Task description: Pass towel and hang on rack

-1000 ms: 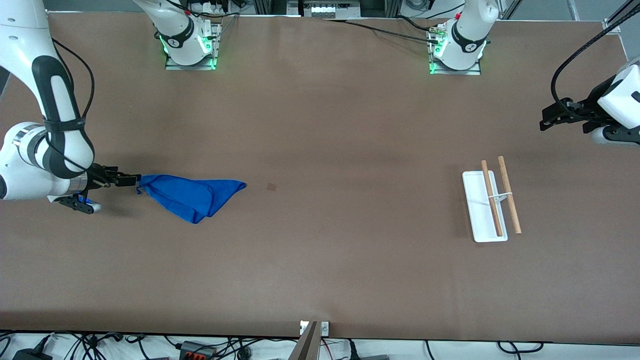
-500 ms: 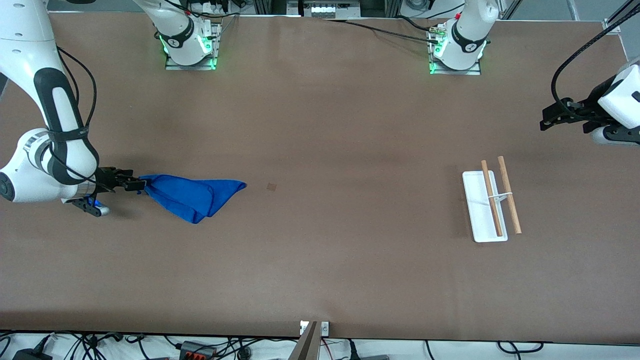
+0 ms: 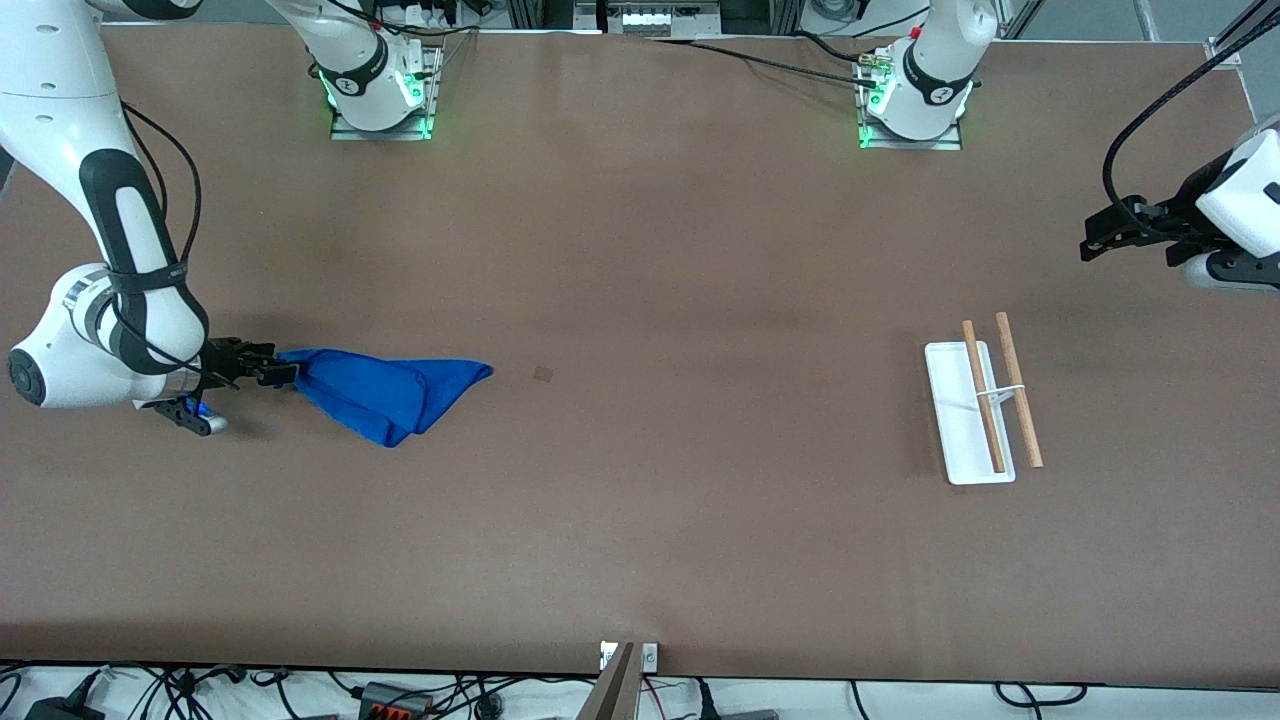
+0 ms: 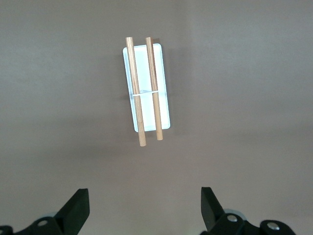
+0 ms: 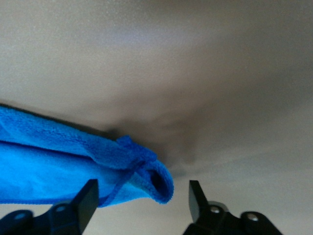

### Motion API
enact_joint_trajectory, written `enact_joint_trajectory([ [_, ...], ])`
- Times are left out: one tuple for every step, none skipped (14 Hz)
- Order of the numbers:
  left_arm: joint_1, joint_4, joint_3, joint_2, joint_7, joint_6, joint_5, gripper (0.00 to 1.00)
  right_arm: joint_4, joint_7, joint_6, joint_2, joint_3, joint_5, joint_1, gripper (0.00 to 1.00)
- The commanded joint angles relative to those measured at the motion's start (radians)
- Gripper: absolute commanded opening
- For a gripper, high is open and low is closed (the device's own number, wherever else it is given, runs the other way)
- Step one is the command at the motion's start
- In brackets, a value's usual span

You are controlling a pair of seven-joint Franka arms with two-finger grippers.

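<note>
You have the bright blue folded cloth towel (image 3: 390,395) lying crumpled on the brown table (image 3: 640,520) toward the right arm's end. Your right gripper (image 3: 283,373) sits low at the towel's corner, its fingers (image 5: 88,200) apart with the rolled hem between them. The white tray rack (image 3: 958,420) with two light-brown wooden rods stands well apart, toward the left arm's end. Your left gripper (image 3: 1092,240) waits above the table near the rack, fingers (image 4: 78,208) spread wide.

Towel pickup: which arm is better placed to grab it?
The right. Its right gripper sits at the blue towel's corner, fingers open around it. The left gripper waits up over the rack's end.
</note>
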Motion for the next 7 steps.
enact_joint_trajectory([
  [-0.003,0.003,0.007,-0.002,0.023,-0.01,-0.006,1.0,0.012,-0.013,0.017,0.02,0.003,0.018,-0.003,0.77],
  [-0.003,0.003,0.007,-0.002,0.024,-0.009,-0.006,1.0,0.012,-0.013,0.014,0.02,0.003,0.018,-0.001,0.7],
  [-0.003,0.003,0.007,-0.002,0.024,-0.009,-0.006,1.0,0.012,-0.014,0.014,0.02,0.003,0.017,-0.003,0.66],
  [-0.003,0.004,0.007,-0.002,0.024,-0.009,-0.006,1.0,0.012,-0.024,0.014,0.02,0.003,0.014,-0.003,0.6],
  [-0.003,0.003,0.009,-0.002,0.024,-0.01,-0.006,1.0,0.012,-0.046,0.009,0.02,0.003,0.009,0.0,0.48],
  [-0.003,0.003,0.009,-0.002,0.024,-0.009,-0.006,1.0,0.012,-0.06,0.007,0.02,0.003,0.006,0.0,0.35],
  [-0.003,0.004,0.007,-0.002,0.024,-0.009,-0.007,1.0,0.014,-0.065,0.006,0.019,0.003,0.004,0.0,0.25],
])
